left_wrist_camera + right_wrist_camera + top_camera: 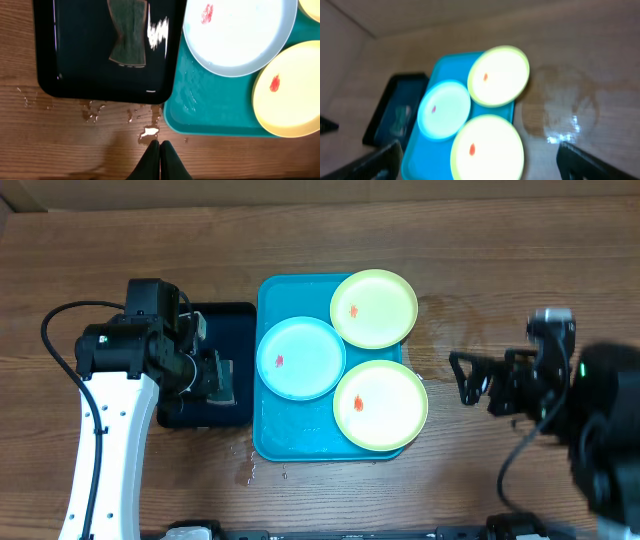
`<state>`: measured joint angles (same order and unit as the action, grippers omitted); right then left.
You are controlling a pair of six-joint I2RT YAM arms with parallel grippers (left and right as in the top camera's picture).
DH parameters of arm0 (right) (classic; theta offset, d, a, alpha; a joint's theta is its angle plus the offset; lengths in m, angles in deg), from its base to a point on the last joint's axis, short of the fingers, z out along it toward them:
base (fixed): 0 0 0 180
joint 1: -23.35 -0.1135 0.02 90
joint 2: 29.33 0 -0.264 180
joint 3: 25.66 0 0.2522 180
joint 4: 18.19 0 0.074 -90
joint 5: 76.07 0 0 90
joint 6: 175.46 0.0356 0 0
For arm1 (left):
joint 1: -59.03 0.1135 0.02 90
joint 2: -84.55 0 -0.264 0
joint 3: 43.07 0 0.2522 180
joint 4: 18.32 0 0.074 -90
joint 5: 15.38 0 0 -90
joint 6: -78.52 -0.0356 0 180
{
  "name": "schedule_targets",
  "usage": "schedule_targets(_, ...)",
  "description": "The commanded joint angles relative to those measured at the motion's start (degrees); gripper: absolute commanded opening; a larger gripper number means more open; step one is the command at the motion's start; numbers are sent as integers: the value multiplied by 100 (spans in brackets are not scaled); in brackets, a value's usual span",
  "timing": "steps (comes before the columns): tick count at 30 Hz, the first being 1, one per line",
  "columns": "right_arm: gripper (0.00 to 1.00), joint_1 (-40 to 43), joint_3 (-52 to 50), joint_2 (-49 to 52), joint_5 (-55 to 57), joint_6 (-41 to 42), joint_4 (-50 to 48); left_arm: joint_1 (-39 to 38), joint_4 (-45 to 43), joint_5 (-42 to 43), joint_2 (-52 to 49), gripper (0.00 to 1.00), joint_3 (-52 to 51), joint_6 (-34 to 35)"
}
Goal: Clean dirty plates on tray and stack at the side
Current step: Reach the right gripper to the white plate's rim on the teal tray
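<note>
The turquoise tray (272,442) holds three plates. The light blue plate (300,358) lies at its left, one light green plate (374,308) at its top right and the other (380,406) at its bottom right. Each has a small red smear. My left gripper (215,375) hangs over the black tray, left of the plates. In the left wrist view its fingers (160,146) are shut and empty, with the blue plate (240,35) and a green plate (292,90) on the tray (215,110). My right gripper (465,378) is open and empty, right of the tray. The right wrist view (479,150) is blurred.
A smaller black tray (225,320) lies against the turquoise tray's left side, with a green sponge (127,37) in it. Water drops (149,132) lie on the wooden table by the trays' front corners. A wet patch (560,100) marks the table right of the tray.
</note>
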<state>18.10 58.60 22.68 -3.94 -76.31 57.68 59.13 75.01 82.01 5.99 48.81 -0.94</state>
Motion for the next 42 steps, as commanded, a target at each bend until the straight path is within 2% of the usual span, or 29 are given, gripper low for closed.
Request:
schedule_targets(1,100,13,1169,1043,-205,33,772,-13,-13,11,-22,10,0,66)
schedule_targets(2,100,13,1432,1325,-387,35,940,-13,-13,11,-20,15,0,66)
schedule_targets(4,100,13,1777,1838,-1073,140,992,-13,-13,11,-22,31,2,90)
schedule_targets(7,100,13,1851,2347,-2166,310,885,-13,-26,13,-22,77,2,133)
schedule_targets(9,100,11,1851,2702,-2697,315,695,-13,-26,13,-22,88,0,153)
schedule_targets(10,80,-2,1851,2833,-2796,358,640,-13,-26,13,-22,89,2,153)
schedule_targets(12,56,-107,1849,3136,-2765,643,601,-13,-26,13,-22,91,2,153)
schedule_targets(14,38,-282,1849,3366,-2507,658,588,-13,-39,11,-22,91,2,153)
schedule_targets(15,35,-426,1843,3501,-2214,662,588,-13,-50,11,-22,91,2,153)
schedule_targets(19,36,-1217,1834,4063,-531,1224,551,-13,-74,7,-22,91,0,179)
schedule_targets(25,46,-1991,1834,4719,350,1384,151,-13,-72,9,-22,92,0,192)
schedule_targets(35,49,-2500,1834,5930,656,1384,-627,-13,-72,9,-22,92,0,192)
schedule_targets(42,39,-2500,1812,6360,691,1386,-1034,-13,-72,9,-22,92,0,192)
